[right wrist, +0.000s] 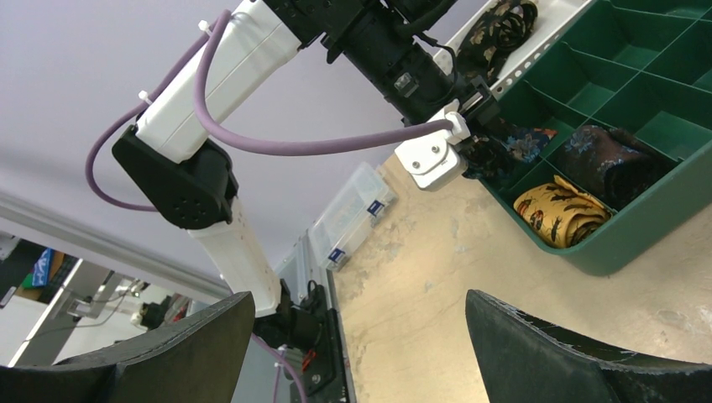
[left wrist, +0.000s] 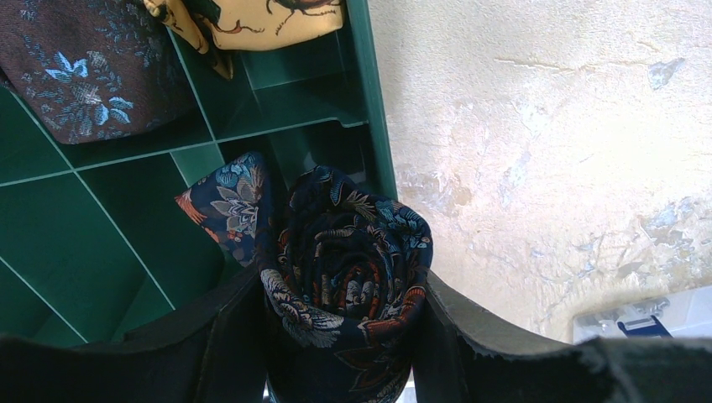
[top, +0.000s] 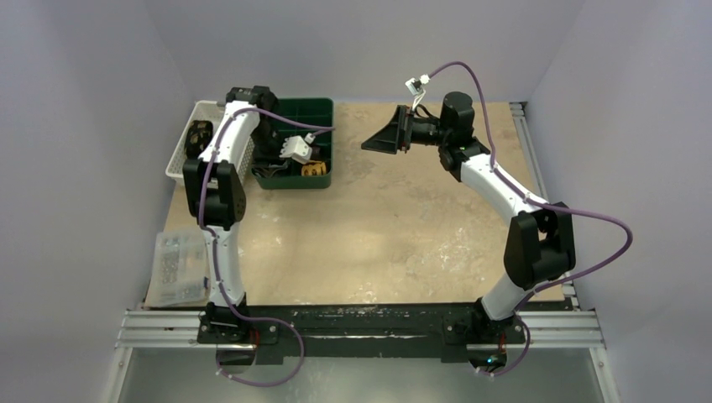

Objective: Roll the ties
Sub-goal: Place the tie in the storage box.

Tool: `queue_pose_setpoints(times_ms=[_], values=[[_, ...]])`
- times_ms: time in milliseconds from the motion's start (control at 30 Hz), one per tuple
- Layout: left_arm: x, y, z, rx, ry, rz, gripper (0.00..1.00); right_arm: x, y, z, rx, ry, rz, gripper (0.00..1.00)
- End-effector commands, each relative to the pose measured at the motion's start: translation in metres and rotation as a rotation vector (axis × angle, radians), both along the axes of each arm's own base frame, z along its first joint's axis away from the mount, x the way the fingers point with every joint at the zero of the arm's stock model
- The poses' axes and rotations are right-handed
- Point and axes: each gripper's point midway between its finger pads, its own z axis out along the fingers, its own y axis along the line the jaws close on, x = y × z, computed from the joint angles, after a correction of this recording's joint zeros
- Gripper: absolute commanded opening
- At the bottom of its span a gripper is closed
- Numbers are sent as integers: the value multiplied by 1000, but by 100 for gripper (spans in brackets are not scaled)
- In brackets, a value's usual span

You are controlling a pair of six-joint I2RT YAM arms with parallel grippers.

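Left end effector (left wrist: 344,332), black, two-finger: pinching the rolled dark navy floral-print necktie (left wrist: 348,260), one finger against each side of the coil.

Roll: its spiral end faces the left wrist camera, so its long axis runs along the end effector's own line. A loose pointed tail (left wrist: 225,206) sticks out to one side, over a compartment floor. The roll is in a compartment against the outer wall of the green plastic divided tray (left wrist: 369,92), the wall that borders bare desk; whether it touches the floor I cannot tell.

Tray: far-left corner of the beige mottled desk (top: 395,227). It also holds:
- a folded yellow printed necktie (right wrist: 558,214)
- a brown necktie with blue flowers (left wrist: 84,75) in the neighbouring cell

Right end effector (right wrist: 361,353): fingers spread wide, nothing between them, raised above the far-middle part of the desk.
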Motion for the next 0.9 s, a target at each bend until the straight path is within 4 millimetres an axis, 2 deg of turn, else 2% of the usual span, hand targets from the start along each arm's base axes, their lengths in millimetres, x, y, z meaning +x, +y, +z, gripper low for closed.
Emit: queue_pose_setpoints(times_ms=[0, 400, 700, 867], values=[[31, -2, -18, 6, -83, -44, 0, 1, -1, 21, 20, -63, -4, 99], [49, -6, -8, -11, -146, -112, 0, -1, -2, 22, 22, -66, -10, 99], [27, -2, -21, -1, -60, -111, 0, -2, -1, 20, 21, -64, 2, 99], [20, 1, -18, 8, -62, -86, 0, -1, -1, 20, 20, -62, 3, 99]])
